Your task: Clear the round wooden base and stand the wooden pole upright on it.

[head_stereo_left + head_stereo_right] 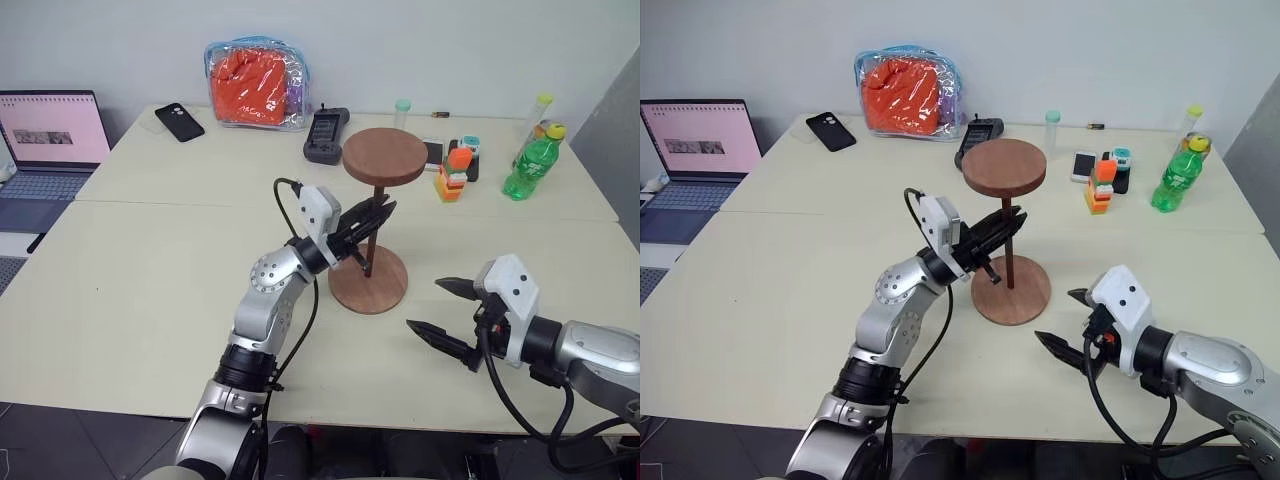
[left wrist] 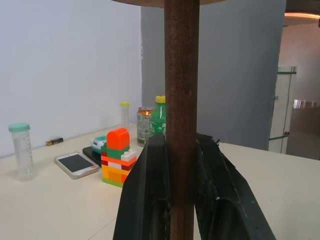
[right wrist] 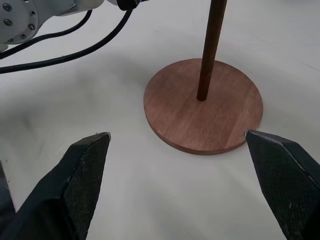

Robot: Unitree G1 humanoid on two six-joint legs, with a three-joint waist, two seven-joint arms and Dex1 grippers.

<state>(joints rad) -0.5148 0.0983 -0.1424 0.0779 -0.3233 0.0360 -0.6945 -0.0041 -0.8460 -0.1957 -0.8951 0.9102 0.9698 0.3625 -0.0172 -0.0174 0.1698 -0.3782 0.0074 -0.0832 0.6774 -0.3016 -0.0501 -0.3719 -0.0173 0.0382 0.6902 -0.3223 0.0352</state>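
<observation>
Cream counter [image 1: 150, 300], mid: wooden pole [image 1: 1007, 245] upright in round wooden base [image 1: 1012, 291], my left tool [image 1: 1008, 227] clamped on it for steadiness; right tool [image 1: 440, 308] wide, waiting near the base.

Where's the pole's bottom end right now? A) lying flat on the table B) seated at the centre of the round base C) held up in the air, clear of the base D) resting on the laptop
B: the wooden pole stands upright, meeting the round wooden base at its centre, with the left claw shut on its shaft.
</observation>
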